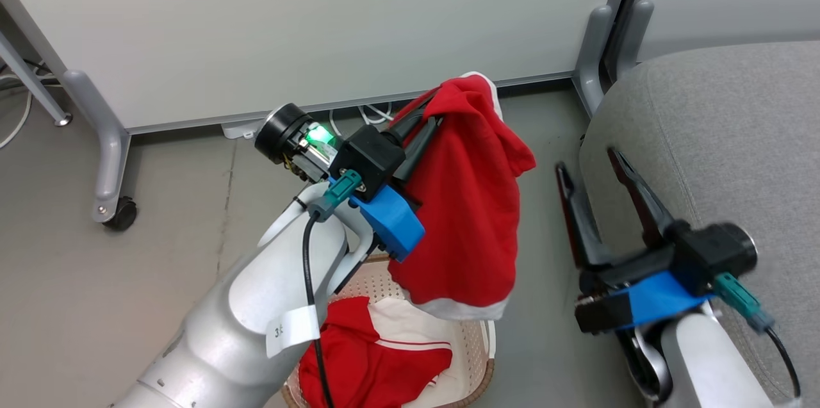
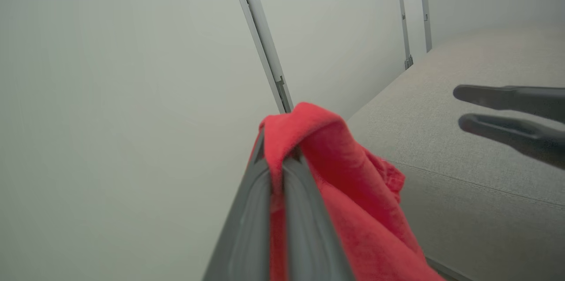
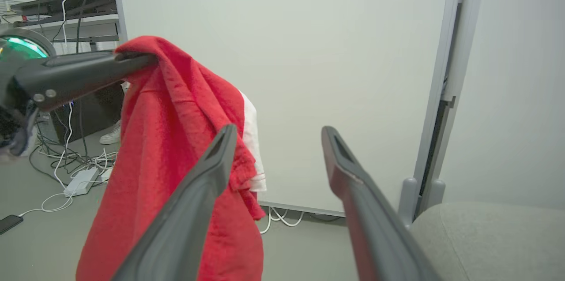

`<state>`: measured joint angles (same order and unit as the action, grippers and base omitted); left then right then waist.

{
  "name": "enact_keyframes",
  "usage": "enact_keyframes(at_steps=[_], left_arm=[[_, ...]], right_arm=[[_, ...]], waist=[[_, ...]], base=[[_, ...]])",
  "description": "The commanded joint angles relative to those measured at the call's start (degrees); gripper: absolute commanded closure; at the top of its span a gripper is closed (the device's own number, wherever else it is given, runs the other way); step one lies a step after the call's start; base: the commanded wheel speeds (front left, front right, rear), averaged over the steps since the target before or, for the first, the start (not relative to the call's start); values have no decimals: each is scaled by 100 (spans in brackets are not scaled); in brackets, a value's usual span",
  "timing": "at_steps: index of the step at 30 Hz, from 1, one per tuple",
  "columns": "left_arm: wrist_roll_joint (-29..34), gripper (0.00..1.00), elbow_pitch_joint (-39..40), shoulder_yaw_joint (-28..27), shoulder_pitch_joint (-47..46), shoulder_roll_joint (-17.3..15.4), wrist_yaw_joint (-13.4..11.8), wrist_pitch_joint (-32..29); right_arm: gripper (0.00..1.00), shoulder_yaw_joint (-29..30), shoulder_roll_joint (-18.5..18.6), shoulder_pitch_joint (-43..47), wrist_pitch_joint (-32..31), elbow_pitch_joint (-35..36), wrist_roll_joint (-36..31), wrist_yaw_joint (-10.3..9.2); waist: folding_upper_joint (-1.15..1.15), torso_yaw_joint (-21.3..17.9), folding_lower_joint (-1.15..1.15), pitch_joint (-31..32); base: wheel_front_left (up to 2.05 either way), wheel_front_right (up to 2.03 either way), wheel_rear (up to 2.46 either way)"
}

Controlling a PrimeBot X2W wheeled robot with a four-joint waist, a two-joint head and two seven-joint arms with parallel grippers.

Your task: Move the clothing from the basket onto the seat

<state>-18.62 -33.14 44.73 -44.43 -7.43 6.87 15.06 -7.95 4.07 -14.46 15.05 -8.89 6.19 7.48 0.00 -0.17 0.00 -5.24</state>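
Observation:
My left gripper [image 1: 434, 110] is shut on the top fold of a red garment with white trim [image 1: 467, 222], which hangs in the air above the basket [image 1: 479, 357]. A second red piece of clothing [image 1: 359, 357] lies inside the basket, partly hidden by my left forearm. The left wrist view shows the dark fingers [image 2: 304, 210] pinching red cloth [image 2: 353, 192]. My right gripper [image 1: 586, 161] stands open and empty beside the grey seat [image 1: 737, 139], right of the hanging garment [image 3: 176, 118]. It frames bare wall in its own view [image 3: 279, 129].
White partition panels stand behind, on grey legs with a caster [image 1: 118, 212]. Loose cables and a power brick [image 3: 79, 181] lie on the floor at the left, near a person's white shoe [image 3: 110, 133]. The seat's edge [image 2: 463, 175] lies just right of the garment.

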Motion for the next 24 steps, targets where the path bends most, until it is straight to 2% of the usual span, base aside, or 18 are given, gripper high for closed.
enact_keyframes(at_steps=[1,8,13,24], left_arm=[[33,100,32,-40,5,16,22,17],[101,100,45,15,-72,121,40,17],[128,100,75,81,-101,192,56,17],[170,100,176,162,-161,291,55,17]], right_arm=[[0,-165,93,-198,21,-20,24,3],[0,-892,343,-945,21,-323,23,2],[0,-1253,433,-1372,20,-807,-48,2],[0,-1656,381,-1982,20,-2127,-57,2]], waist=[[0,17,0,-22],[0,143,0,-95],[0,246,0,-106],[0,380,0,-188]], base=[[0,0,0],[0,0,0],[0,0,0],[0,0,0]])
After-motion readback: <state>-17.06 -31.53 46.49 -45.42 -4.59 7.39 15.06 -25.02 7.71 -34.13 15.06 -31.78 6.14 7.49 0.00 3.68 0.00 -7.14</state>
